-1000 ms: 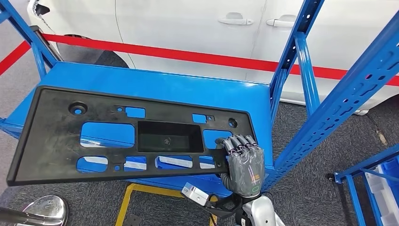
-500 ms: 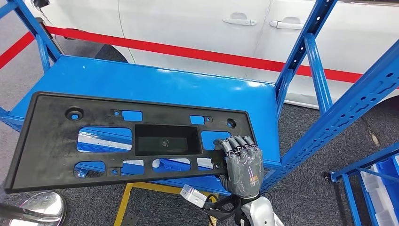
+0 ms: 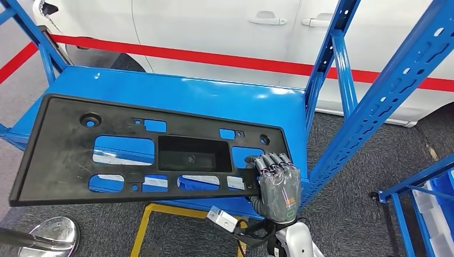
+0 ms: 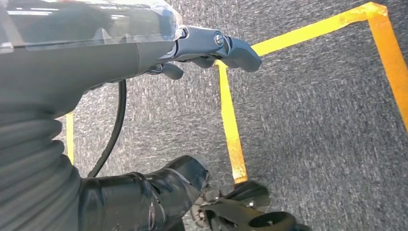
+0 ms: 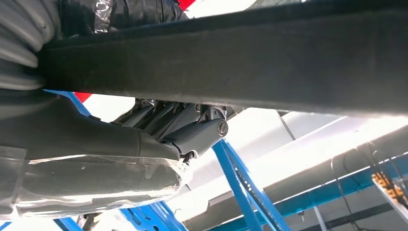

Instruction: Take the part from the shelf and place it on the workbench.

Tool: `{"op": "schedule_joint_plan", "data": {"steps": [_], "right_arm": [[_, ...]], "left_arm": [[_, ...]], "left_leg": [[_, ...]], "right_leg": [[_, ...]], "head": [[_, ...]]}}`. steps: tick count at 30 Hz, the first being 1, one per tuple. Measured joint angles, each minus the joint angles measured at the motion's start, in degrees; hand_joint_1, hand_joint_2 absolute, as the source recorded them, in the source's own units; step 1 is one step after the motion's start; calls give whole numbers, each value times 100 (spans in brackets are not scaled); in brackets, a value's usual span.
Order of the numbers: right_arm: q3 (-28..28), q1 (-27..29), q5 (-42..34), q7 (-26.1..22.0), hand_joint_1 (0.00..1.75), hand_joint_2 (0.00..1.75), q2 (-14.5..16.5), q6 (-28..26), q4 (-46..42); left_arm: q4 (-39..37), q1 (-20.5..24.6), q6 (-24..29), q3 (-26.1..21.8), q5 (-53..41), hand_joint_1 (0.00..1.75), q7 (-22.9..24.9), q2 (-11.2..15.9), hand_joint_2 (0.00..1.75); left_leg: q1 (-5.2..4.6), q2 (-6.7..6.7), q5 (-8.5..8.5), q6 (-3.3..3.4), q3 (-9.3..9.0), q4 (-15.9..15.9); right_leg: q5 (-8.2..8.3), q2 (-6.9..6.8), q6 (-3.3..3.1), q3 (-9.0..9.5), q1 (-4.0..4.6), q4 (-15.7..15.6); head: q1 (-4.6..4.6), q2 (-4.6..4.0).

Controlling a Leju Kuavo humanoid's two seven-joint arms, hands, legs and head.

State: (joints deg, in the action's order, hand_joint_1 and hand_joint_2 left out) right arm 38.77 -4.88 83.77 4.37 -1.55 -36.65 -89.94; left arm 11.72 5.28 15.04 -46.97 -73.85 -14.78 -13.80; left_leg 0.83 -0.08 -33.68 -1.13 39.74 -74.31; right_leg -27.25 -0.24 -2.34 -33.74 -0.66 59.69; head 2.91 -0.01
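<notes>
Now my right hand [image 3: 277, 184] keeps gripping the black part's [image 3: 150, 152] near corner, holding it just above the blue shelf [image 3: 214, 96]. It has barely shifted, so carrying it off remains. My left hand [image 4: 202, 48] hangs empty, fingers curled.

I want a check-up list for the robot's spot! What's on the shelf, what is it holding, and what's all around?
Surface: blue shelf, glossy, nothing resting flat on its bare part.
Job's things: black panel with cut-outs, held over the shelf's front edge.
Clutter: shiny round metal base at the lower left, blue rack with white boxes at the right.
Hands: right hand grips the panel's near right corner, fingers curled over it; left hand hangs above the floor, holding nothing.
Cables: black cable by the left wrist.
Surroundings: white car, red barrier tape, grey carpet, yellow floor tape.
</notes>
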Motion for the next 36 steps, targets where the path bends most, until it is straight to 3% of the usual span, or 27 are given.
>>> {"op": "schedule_joint_plan", "data": {"steps": [2,4,5,9,11,13,14,15,16,18,20,22,24,26,28,30,31,34,36], "right_arm": [[0,-1,-1,0,175,175,2,15,16],[0,-8,-4,0,175,175,5,27,17],[0,-11,-7,0,175,175,9,33,18],[0,-15,-42,4,175,175,23,40,21],[0,-16,-89,4,175,175,26,40,25],[0,-12,-134,2,175,175,28,41,44],[0,-8,-154,0,175,175,28,42,59],[0,-6,-168,0,175,175,28,42,74],[0,-7,-180,0,175,175,28,42,87],[0,-11,-192,0,175,175,30,42,98],[0,-15,-197,-1,175,175,34,42,102],[0,-14,-220,-8,175,175,37,46,104],[0,-17,-266,-20,175,175,44,50,105],[0,-25,-311,-25,175,175,64,51,108],[0,-28,-333,-27,175,175,82,52,115],[0,-25,-339,-32,175,175,85,52,132],[0,-24,-344,-36,175,175,85,52,142],[0,-27,-383,-47,175,175,97,52,159],[0,-32,-412,-60,175,175,113,52,160]], "left_arm": [[0,3,2,0,-1,0,0,1,175],[0,14,7,1,-2,0,0,6,175],[0,17,10,1,-2,0,0,8,175],[0,7,20,0,-2,0,0,5,175],[0,17,25,0,-2,0,0,1,175],[0,21,26,-1,-2,0,0,2,175],[0,19,26,-2,-2,0,0,3,175],[0,16,26,-2,-2,0,0,3,175],[0,15,26,-2,-2,0,0,2,175],[0,14,26,-2,-2,0,0,-1,175],[0,19,27,-2,-2,0,0,-3,175],[0,21,29,-2,-2,0,0,-4,175],[0,18,31,-2,1,0,-1,-4,175],[0,17,33,-2,4,0,-3,-3,175],[0,11,36,-2,4,0,-4,-3,175],[0,3,38,-2,4,0,-4,-3,175],[0,1,39,-2,4,0,-4,-3,175],[0,10,51,-2,3,0,-4,-2,175],[0,14,62,-2,2,0,-4,-1,175]], "left_leg": [[-2,0,350,36,-349,617],[-27,-6,583,86,-706,1324],[-42,-9,617,108,-783,1506],[-26,-2,690,209,-784,1641],[-3,10,746,271,-771,1686],[-14,13,765,301,-730,1679],[-19,14,770,304,-709,1665],[-21,14,772,305,-689,1647],[-21,12,772,303,-673,1626],[-20,7,765,286,-653,1584],[-37,6,765,239,-625,1545],[-50,7,789,176,-600,1540],[-40,5,756,120,-571,1511],[-24,3,480,65,-426,1160],[-10,3,73,13,-156,456],[-2,3,-60,-18,-28,33],[-1,4,35,-18,-116,135],[-13,1,480,32,-728,1221],[-40,-8,549,82,-892,1578]], "right_leg": [[0,4,5,-5,0,22],[8,9,39,-21,14,38],[20,10,69,-37,19,41],[0,17,198,-82,25,77],[-299,21,236,-249,20,476],[-668,23,260,-546,10,1173],[-746,22,269,-642,3,1420],[-720,22,273,-651,-3,1486],[-594,21,269,-551,-9,1333],[-279,19,237,-156,-13,634],[-136,21,202,86,11,132],[-115,26,172,81,38,53],[-61,18,105,73,10,7],[-1,3,34,58,-19,-44],[30,-6,4,13,-11,-42],[51,-9,4,-31,-7,-24],[58,-8,9,-46,-6,-12],[70,-3,37,-71,3,32],[101,-1,97,-102,17,44]], "head": [[0,0],[0,-1],[1,-1],[3,0],[5,1],[4,1],[4,1],[4,0],[4,0],[4,0],[2,-1],[1,0],[2,1],[1,1],[1,1],[1,1],[0,1],[0,0],[0,1]]}}
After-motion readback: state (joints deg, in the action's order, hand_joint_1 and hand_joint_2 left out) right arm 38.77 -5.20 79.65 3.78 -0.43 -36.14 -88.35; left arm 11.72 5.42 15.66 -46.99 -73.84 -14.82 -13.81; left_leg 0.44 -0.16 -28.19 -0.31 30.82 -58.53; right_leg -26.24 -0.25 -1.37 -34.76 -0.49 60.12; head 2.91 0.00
